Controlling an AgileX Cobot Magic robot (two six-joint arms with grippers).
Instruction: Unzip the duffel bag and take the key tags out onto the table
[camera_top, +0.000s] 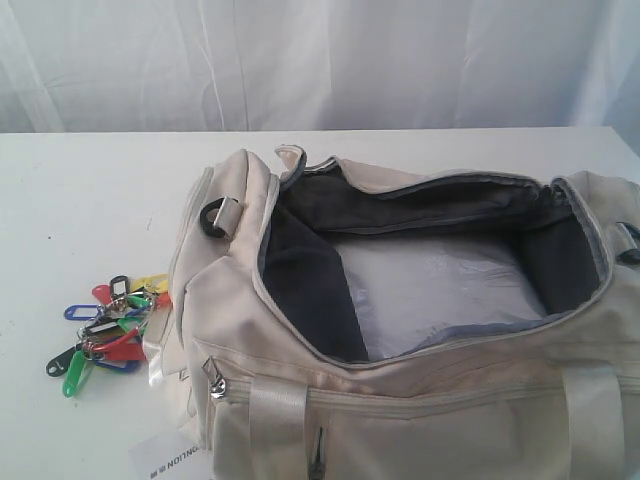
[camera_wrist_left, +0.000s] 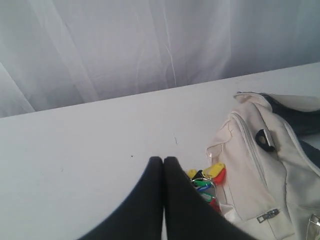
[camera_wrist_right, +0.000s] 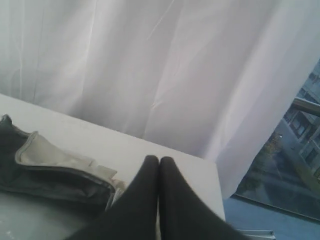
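While exterior view shows duffel bag (camera_top: 420, 400) unzipped, mouth gaping, key tags (camera_top: 110, 325) lie on tabletop (camera_top: 80, 200) just beside its left end. My tools not visible there.

Left wrist view: my left tool (camera_wrist_left: 163, 161) clenched, empty, tags close by.

Right wrist view: my right tool (camera_wrist_right: 159, 160) clenched, empty, near bag's open edge.

Judgement: tags light, hard, slippery; pinch at metal ring. Bag soft, floppy; take by webbing.

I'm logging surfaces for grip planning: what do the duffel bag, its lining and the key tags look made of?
The duffel bag: cream matte woven cloth, perhaps canvas or nylon; it creases softly. The lining: dark grey matte cloth, sagging in folds. The key tags: bright, smooth plastic, judging by their even colour and slight sheen.
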